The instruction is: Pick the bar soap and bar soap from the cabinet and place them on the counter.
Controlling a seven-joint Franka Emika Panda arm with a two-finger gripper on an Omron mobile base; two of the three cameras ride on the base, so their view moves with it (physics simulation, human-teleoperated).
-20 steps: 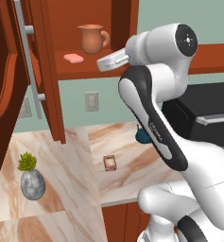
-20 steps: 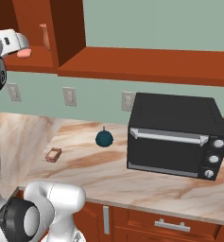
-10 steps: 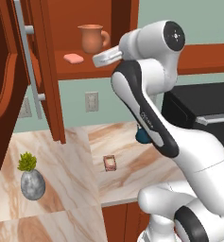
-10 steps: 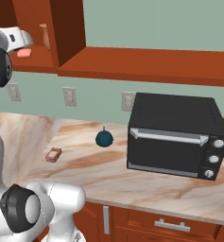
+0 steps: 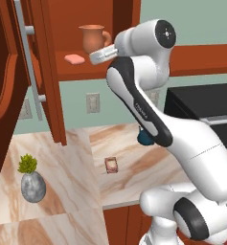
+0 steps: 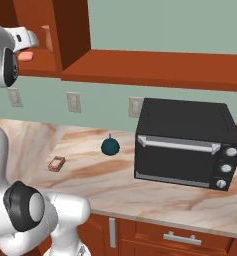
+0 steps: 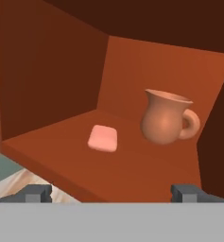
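A: Since the pink soap (image 7: 103,138) lies flat on the cabinet (image 5: 62,72) shelf, how do you judge it will handle?

B: Light and stiff, I'd say, and probably slick on its rounded corners. It is low, so the fingers would have to reach right down to the shelf and pinch across the narrow sides, not the top. The mug (image 7: 166,116) stands near it on one side but apart, so there is room to come in.

A: And the end effector (image 7: 112,193)?

B: Spread to its widest and empty, short of the shelf edge and pointing in at the soap.

A: Where is the other bar?

B: The brown-rimmed soap (image 5: 111,164) is down on the bench (image 5: 72,172) already, lying flat between the plant (image 5: 31,178) and the small dark ball (image 6: 110,146).

A: What does each camera add?

B: The hand view gives the gap between soap and mug and the clear shelf in front of them. The left base view shows the open door (image 5: 12,86) and the arm reaching up to the shelf. The right base view shows the oven (image 6: 187,142) on the bench, and just a sliver of pink at the hand.
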